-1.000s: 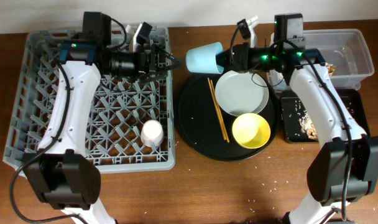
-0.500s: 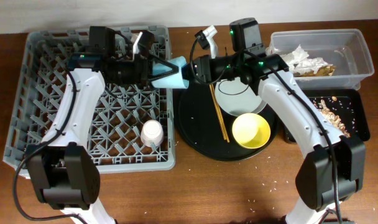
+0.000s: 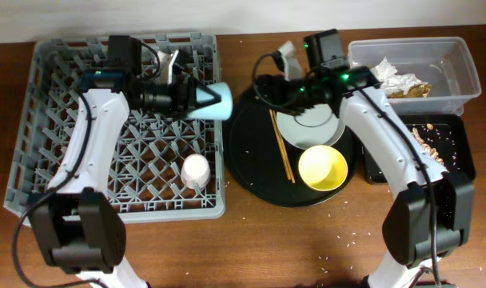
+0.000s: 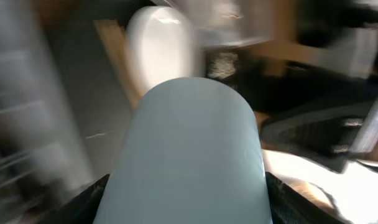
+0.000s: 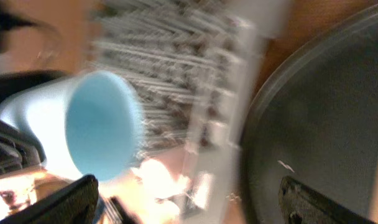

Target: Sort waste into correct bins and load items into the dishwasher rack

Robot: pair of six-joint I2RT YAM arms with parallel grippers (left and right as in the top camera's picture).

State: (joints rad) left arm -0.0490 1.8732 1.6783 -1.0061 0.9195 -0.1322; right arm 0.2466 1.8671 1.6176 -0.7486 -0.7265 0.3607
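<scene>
I am holding the left gripper out sideways, clamping the blue cup above the right edge of the rack. The right gripper is hovering nearby, spread and empty. Motion is blurring both wrist views.

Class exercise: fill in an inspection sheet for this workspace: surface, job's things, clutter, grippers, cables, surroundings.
Surface: wooden table.
Job's things: light-blue cup held over right edge of dishwasher rack; white cup in rack; yellow bowl, white plate, chopsticks on round black tray; napkins in clear tub; scraps in shallow black tray.
Clutter: nothing seen.
Grippers: left gripper shut on light-blue cup; right gripper open, empty.
Cables: black loops on both arms.
Surroundings: pale wall behind.
</scene>
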